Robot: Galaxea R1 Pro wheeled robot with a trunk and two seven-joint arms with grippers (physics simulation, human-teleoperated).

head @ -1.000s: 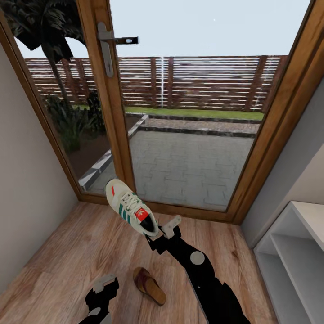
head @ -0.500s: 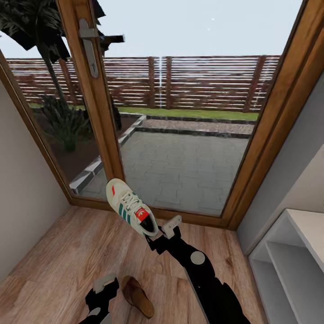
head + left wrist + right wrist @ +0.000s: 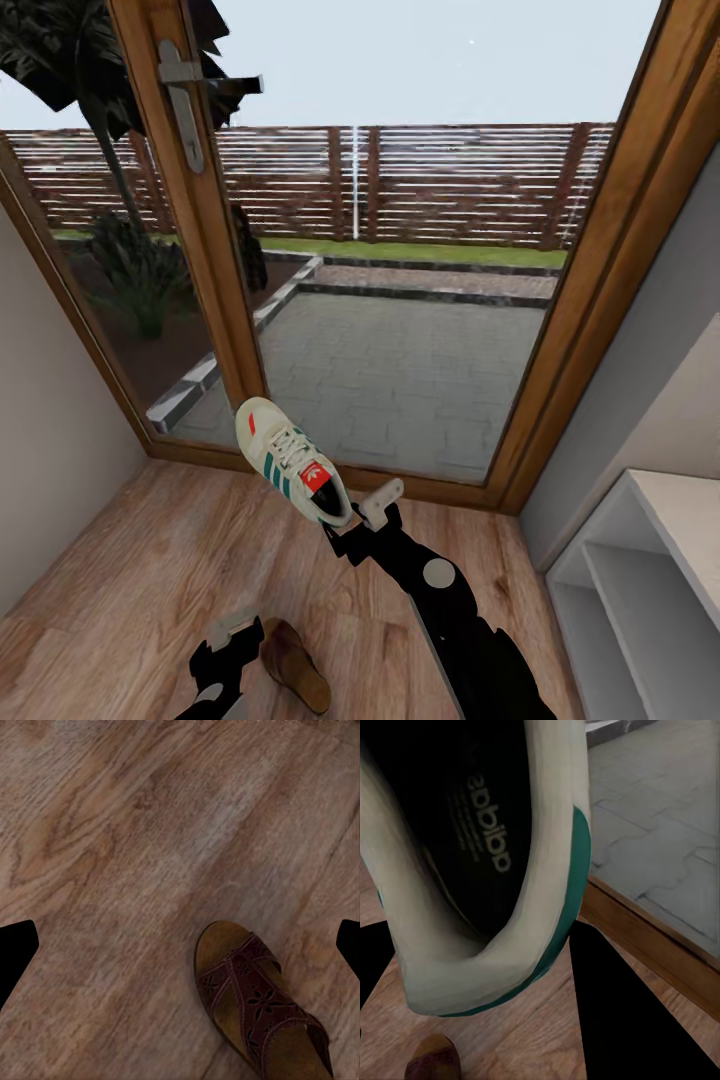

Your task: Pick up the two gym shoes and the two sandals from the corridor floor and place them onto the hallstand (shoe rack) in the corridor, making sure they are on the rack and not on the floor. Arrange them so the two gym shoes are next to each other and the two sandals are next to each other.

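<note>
My right gripper is shut on the heel of a cream-white gym shoe with green stripes, held in the air above the corridor floor. The right wrist view looks into that shoe's dark opening, with the fingers on its heel rim. A dark brown sandal lies on the floor beside my left gripper, which is open. In the left wrist view the sandal sits between the fingertips, right of centre. The light-grey hallstand stands at the right.
A glass door with a wooden frame and a metal handle closes the corridor ahead; a paved yard and fence lie beyond. A pale wall bounds the left side, a grey wall the right.
The whole view has shifted right, so door and sandal slid left and more of the hallstand shows. The right gripper keeps the gym shoe in the same place in the picture.
</note>
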